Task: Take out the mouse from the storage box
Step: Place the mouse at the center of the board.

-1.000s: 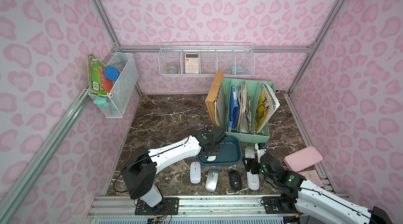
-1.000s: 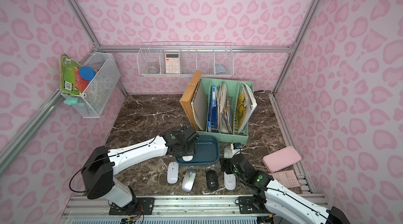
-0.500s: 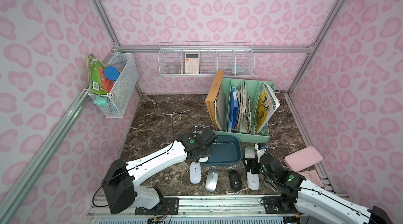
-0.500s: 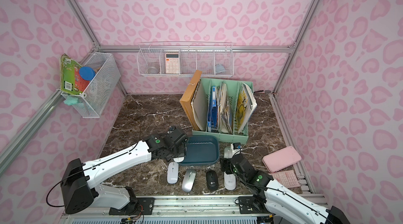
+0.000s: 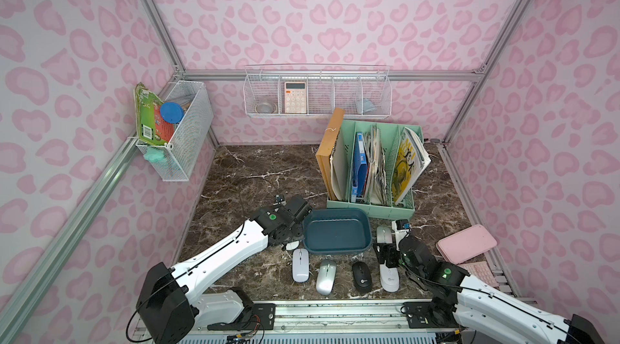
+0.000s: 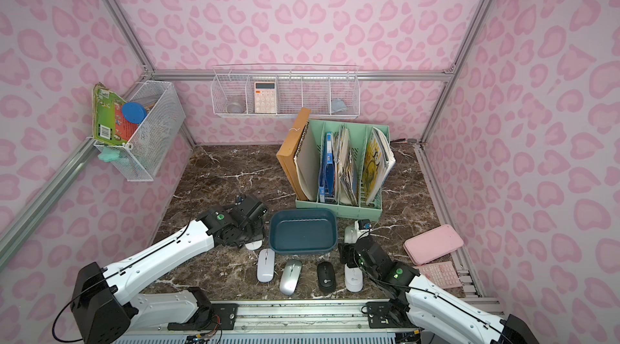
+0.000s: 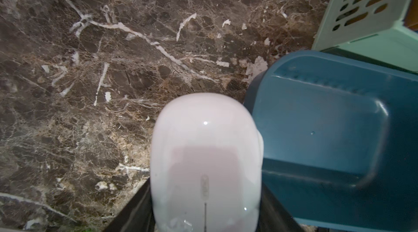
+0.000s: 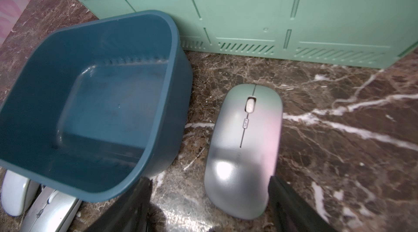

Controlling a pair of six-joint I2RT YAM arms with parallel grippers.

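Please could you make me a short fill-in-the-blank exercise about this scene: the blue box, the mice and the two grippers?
1. The storage box is ____ inside.
2. The mouse in the left gripper is ____ in colour.
3. The right gripper stands ____ over the grey mouse beside the box.
4. Counting the black mouse, the row in front of the box has ____ mice.
Missing words: empty, white, open, four.

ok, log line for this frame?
left end effector: shut on white mouse, beside box | box: empty | right end effector: open, by grey mouse
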